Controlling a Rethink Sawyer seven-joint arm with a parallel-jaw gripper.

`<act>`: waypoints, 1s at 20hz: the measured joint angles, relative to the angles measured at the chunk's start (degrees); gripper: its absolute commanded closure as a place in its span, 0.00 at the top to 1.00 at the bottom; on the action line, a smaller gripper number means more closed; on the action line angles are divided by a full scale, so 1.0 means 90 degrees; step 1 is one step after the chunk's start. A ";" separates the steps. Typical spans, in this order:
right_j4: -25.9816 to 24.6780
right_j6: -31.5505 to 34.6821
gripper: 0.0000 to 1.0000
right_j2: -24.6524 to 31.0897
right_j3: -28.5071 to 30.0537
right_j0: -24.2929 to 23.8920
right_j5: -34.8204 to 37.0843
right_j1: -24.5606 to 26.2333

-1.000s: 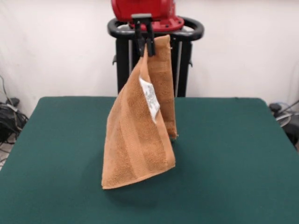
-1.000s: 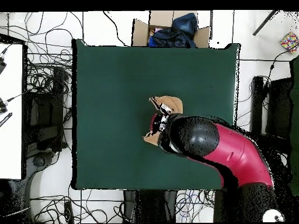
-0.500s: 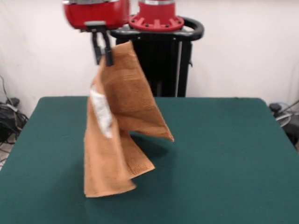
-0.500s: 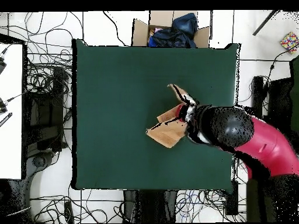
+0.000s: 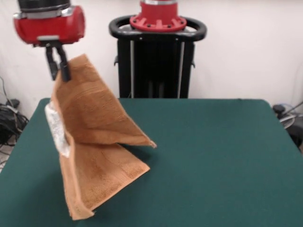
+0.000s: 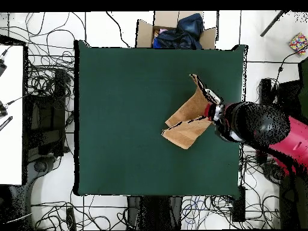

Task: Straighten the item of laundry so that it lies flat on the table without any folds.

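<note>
My pincer held the towel by one corner above the counter; I judged a slow, low drag would flatten it.

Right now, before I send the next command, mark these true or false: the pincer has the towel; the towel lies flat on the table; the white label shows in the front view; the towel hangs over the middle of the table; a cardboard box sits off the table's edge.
1. The pincer is shut on the towel. True.
2. The towel lies flat on the table. False: it hangs from one corner, folded on itself.
3. The white label shows in the front view. True.
4. The towel hangs over the middle of the table. False: it hangs near one side edge.
5. A cardboard box sits beyond the table's edge. True.
</note>
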 measured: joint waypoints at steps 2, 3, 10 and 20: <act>-0.0153 -0.0101 0.00 0.0040 -0.0075 -0.0152 -0.0012 0.0134; -0.0211 -0.0138 0.00 0.0062 -0.0087 -0.0219 -0.0030 0.0183; -0.0727 -0.0339 0.00 0.0274 -0.0094 -0.0912 -0.0634 0.0786; -0.1417 -0.0341 0.00 0.0452 0.0051 -0.1564 -0.1533 0.1354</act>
